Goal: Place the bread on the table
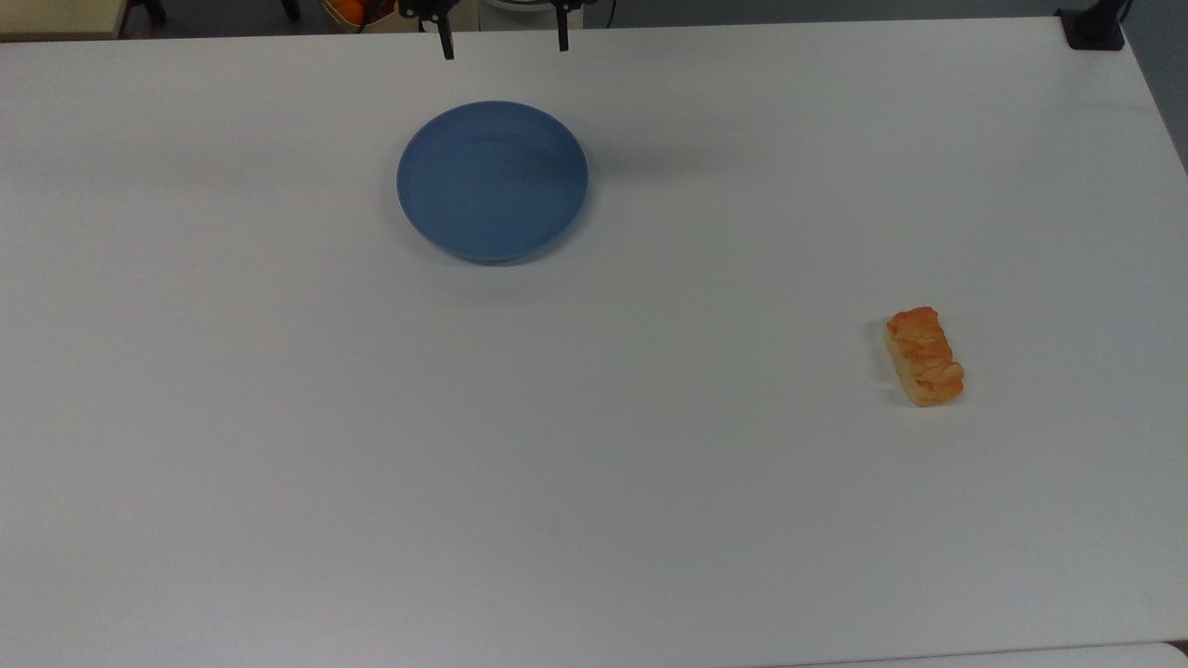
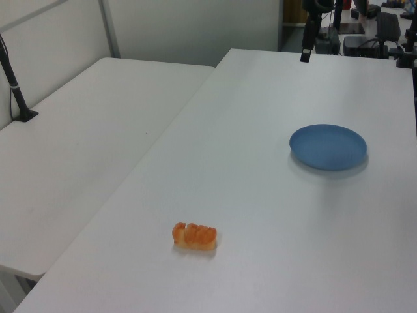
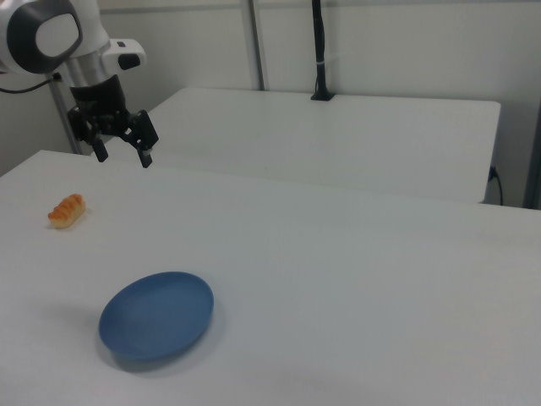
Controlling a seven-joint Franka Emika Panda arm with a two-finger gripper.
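Observation:
The bread, a small golden-orange loaf, lies by itself on the white table toward the top view's right. It also lies near the front edge in the left view and at the far left in the right view. My gripper hangs open and empty above the table's far edge, just beyond the blue plate. In the right view the gripper hovers well above the table, to the right of the bread and apart from it.
The blue plate holds nothing. A second white table adjoins this one. A black post on a clamp stands at the top view's upper right corner. Cluttered equipment sits beyond the far edge in the left view.

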